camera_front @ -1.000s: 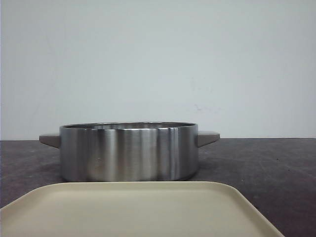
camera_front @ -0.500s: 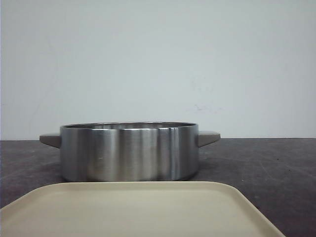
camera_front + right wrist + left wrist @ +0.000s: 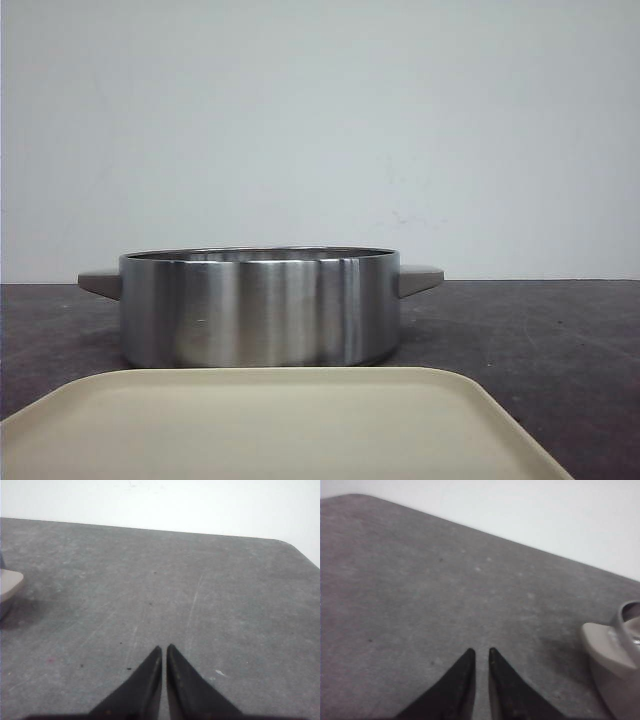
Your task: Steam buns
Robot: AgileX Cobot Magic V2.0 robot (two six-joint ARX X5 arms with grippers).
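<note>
Steel pot [image 3: 260, 308] is sitting centre frame behind the tray [image 3: 270, 425]; no buns showing. Left gripper [image 3: 480, 655] and right gripper [image 3: 164, 650] are hovering pinched closed, empty. Buns likely soft; cradle their sides.

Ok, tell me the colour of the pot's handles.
Beige-grey handles on the steel pot; clearest in the front view.

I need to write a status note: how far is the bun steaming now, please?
No bun shows in any view. The beige tray looks bare, so the buns may already be in the steel pot, but its inside is hidden. Nothing is in hand: the left gripper and right gripper are shut on nothing, above the grey table. The pot is uncovered; no lid is visible.
</note>
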